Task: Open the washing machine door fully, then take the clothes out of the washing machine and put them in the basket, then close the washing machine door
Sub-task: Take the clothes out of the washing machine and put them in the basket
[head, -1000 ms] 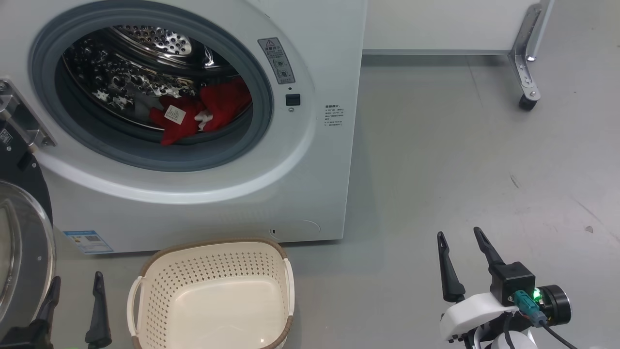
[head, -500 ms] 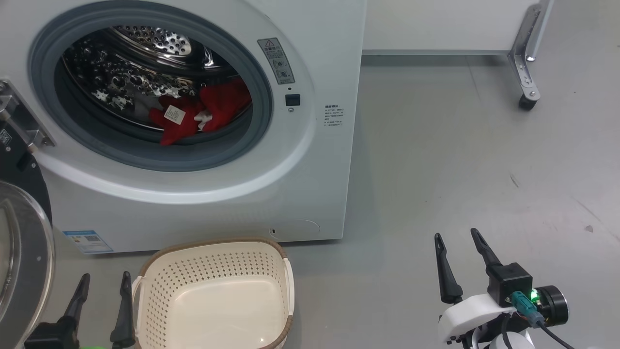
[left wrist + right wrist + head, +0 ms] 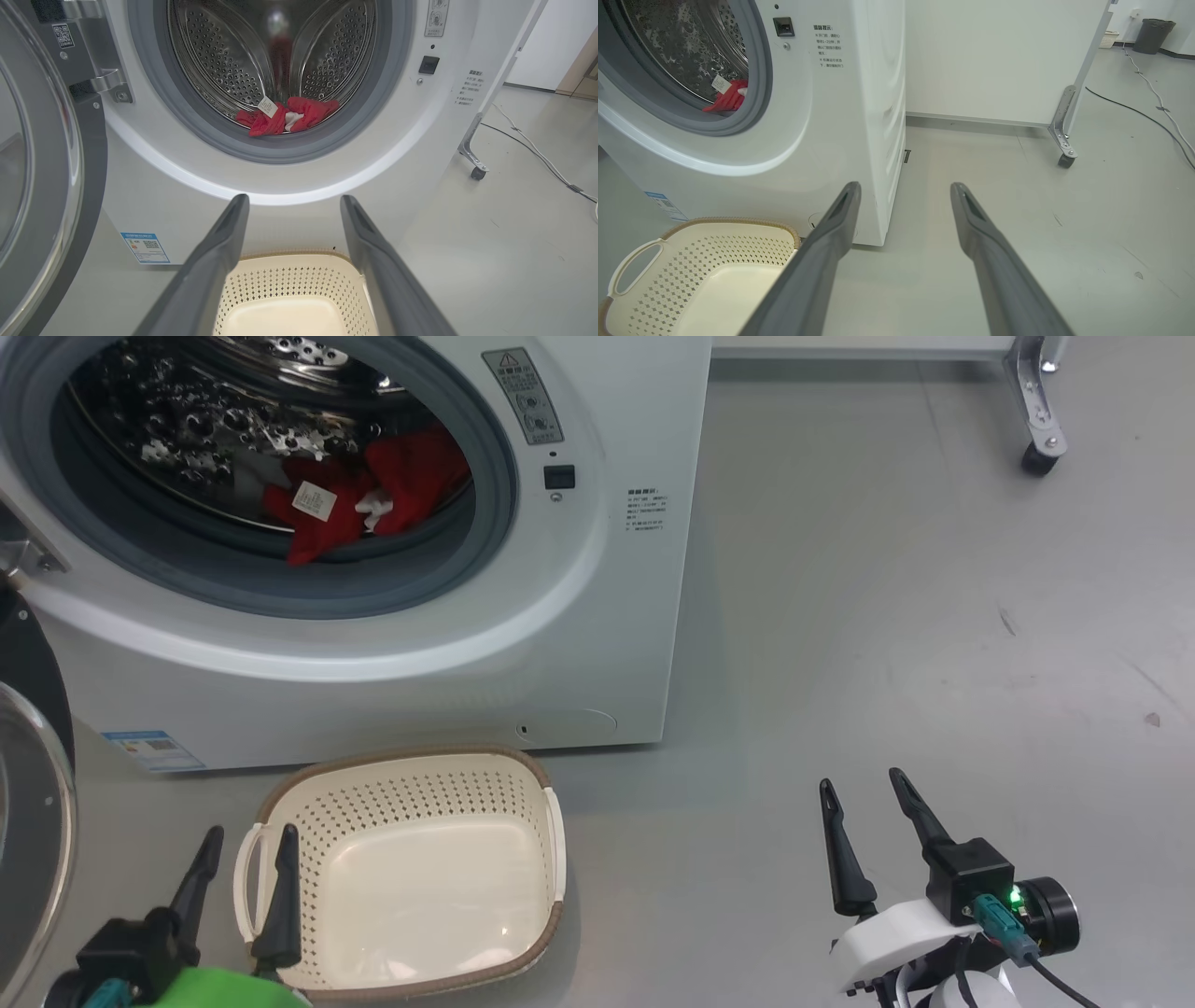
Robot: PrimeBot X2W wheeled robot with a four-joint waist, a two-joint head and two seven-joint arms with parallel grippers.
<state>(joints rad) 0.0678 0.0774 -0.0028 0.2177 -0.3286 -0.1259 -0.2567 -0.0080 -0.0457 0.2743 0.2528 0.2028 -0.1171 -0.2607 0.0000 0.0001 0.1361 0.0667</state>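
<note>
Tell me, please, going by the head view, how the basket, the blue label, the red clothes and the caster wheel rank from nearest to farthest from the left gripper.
1. The basket, on the floor right beside the left gripper.
2. The blue label, low on the washing machine front, left side.
3. The red clothes, inside the machine, higher and deeper.
4. The caster wheel, far off at the upper right.
</note>
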